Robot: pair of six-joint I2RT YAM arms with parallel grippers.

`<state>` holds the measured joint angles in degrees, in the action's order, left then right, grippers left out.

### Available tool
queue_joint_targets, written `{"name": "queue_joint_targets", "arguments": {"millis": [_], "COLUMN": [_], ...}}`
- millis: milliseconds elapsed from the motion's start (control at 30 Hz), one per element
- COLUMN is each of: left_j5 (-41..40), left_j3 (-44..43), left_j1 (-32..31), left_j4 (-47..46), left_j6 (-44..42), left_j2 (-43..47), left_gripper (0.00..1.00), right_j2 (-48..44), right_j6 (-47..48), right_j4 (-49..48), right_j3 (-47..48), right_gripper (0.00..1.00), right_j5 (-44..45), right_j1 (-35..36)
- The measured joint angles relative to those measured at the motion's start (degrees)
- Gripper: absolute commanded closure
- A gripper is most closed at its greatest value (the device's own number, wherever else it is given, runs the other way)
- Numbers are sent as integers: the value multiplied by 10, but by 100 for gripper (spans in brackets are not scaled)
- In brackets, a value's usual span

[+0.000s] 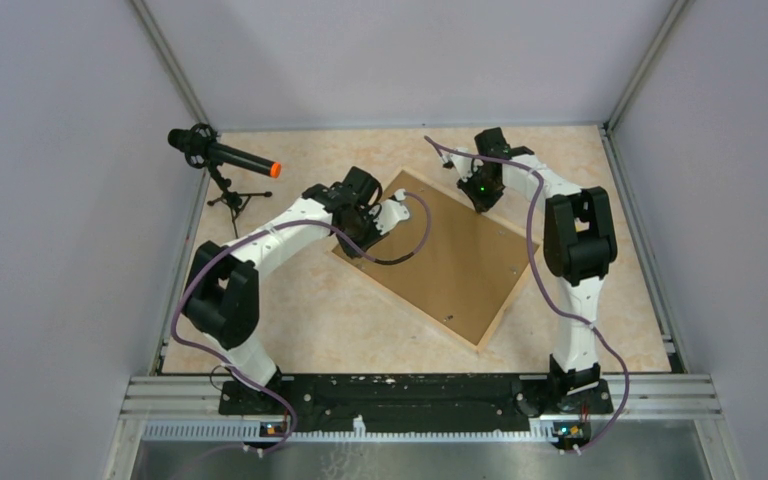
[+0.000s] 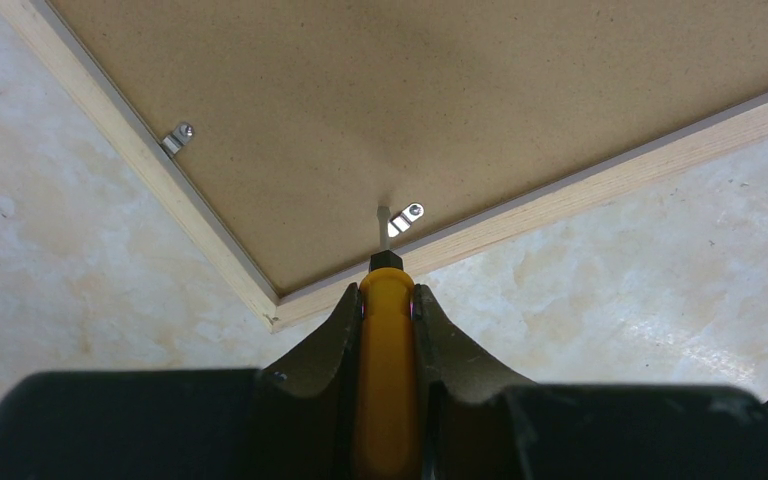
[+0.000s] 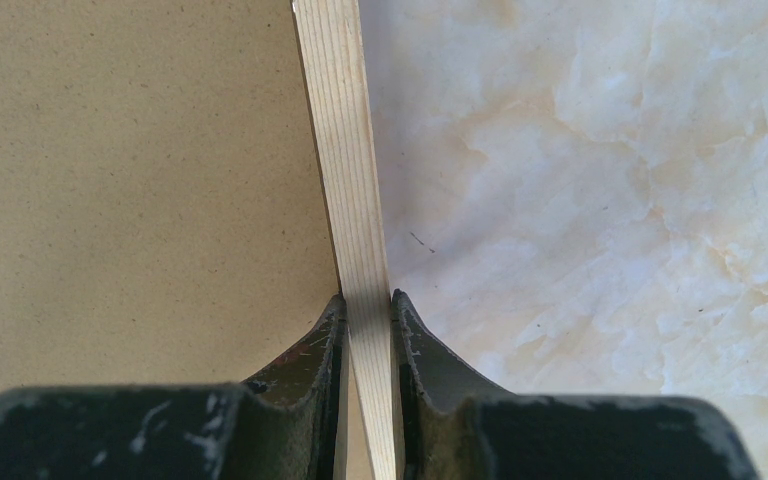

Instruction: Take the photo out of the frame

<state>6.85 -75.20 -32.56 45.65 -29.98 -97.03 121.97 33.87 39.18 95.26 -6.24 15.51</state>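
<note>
The frame lies face down on the table, showing its brown board back and pale wood edges. The photo is hidden under it. My left gripper is shut on a yellow-handled screwdriver. The screwdriver's metal tip rests on the brown backing beside a small metal clip, near the frame's left corner. A second clip sits on the adjoining edge. My right gripper is shut on the frame's pale wood edge at the far side. In the top view the left gripper sits at the frame's left corner and the right gripper on its far edge.
A black microphone with an orange tip stands on a small tripod at the back left. Grey walls enclose the marbled tabletop. The arm bases and a metal rail run along the near edge.
</note>
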Motion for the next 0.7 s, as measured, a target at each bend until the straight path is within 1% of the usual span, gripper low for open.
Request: {"name": "queue_joint_targets", "arguments": {"millis": [700], "left_j5": [0], "left_j3": [-3], "left_j1": [0], "left_j4": [37], "left_j6": [-1], "left_j2": [19], "left_gripper": [100], "right_j2": [0], "right_j6": [0], "right_j4": [0], "right_j3": [0], "right_gripper": [93], "right_j5": [0], "right_j1": [0]}}
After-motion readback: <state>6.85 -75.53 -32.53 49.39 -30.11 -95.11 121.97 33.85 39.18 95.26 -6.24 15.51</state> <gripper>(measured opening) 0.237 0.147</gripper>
